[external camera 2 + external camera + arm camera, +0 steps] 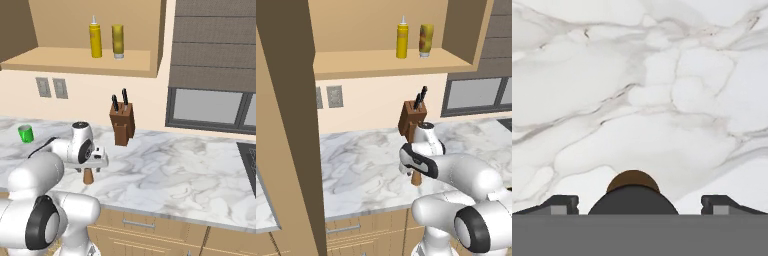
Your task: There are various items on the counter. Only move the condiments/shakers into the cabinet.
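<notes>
A small brown shaker (633,181) with a rounded black top stands upright on the white, grey-veined marble worktop (366,170), close to its front edge. In the hand view the dark cap sits squarely between the two finger tips (559,204), which stand wide to either side of it without touching. The tool (640,205) is released, poised directly above the shaker, with its jaws spread and nothing gripped. From the right base view the shaker's brown base (88,176) shows beneath the white hand, resting on the marble. Behind it, nearer the wall, a brown wooden knife block (122,125) with black handles stands upright on the same worktop. Up on the open shelf of the tan wall cabinet (391,64), a tall yellow squeeze bottle (402,40) with a white nozzle stands just beside a yellow-orange jar (426,40), both upright and slightly apart. Far along the worktop, in the right base view, a small green cup (26,133) sits near the wall. Two outlet plates (52,87) are set in the wall below the cabinet, and a dark-framed window (210,107) lies to the side.
</notes>
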